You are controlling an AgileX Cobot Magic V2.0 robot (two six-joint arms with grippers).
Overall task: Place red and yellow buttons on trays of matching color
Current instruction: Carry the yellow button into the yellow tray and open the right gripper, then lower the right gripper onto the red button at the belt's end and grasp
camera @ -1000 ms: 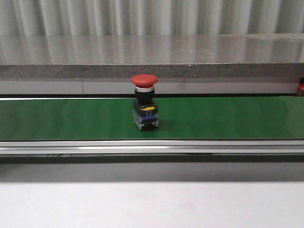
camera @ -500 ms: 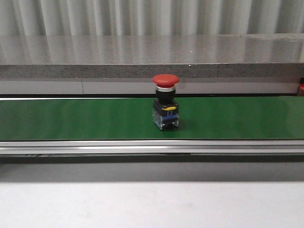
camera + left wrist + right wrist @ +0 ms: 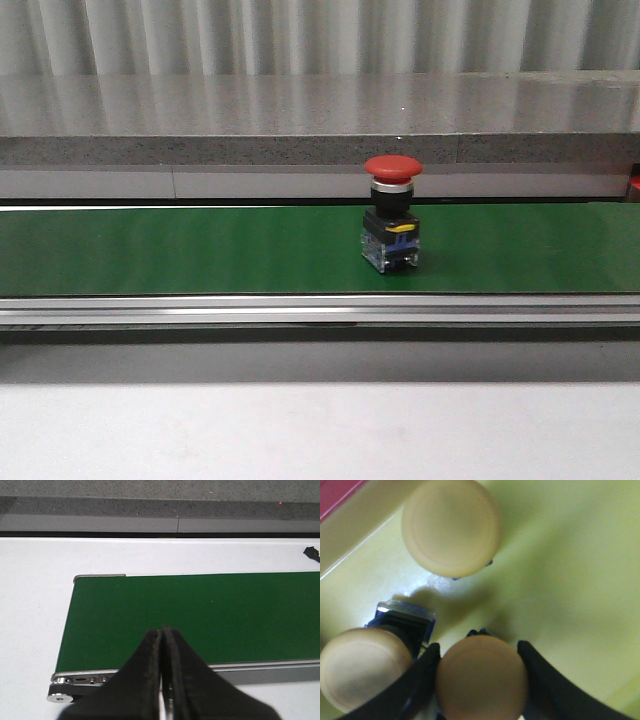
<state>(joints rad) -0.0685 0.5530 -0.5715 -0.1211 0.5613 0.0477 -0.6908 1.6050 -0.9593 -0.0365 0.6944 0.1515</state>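
Buttons belong on matching trays: over the yellow tray point(image 3: 570, 555), the right gripper point(image 3: 479, 680) is clamped on a yellow button point(image 3: 481, 676), best released upright between its two neighbours. One red button point(image 3: 391, 214) stands on the green belt point(image 3: 150, 250). The left gripper point(image 3: 161, 680) is pressed together, empty.

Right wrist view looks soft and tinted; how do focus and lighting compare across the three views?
Right wrist view: very close, the yellow buttons blurred, everything washed in the yellow tray's tint, with glare beside a dark shadow. Front view: red button fairly sharp on the green belt, evenly lit. Left wrist view: belt in focus, the dark left gripper close and soft-edged.
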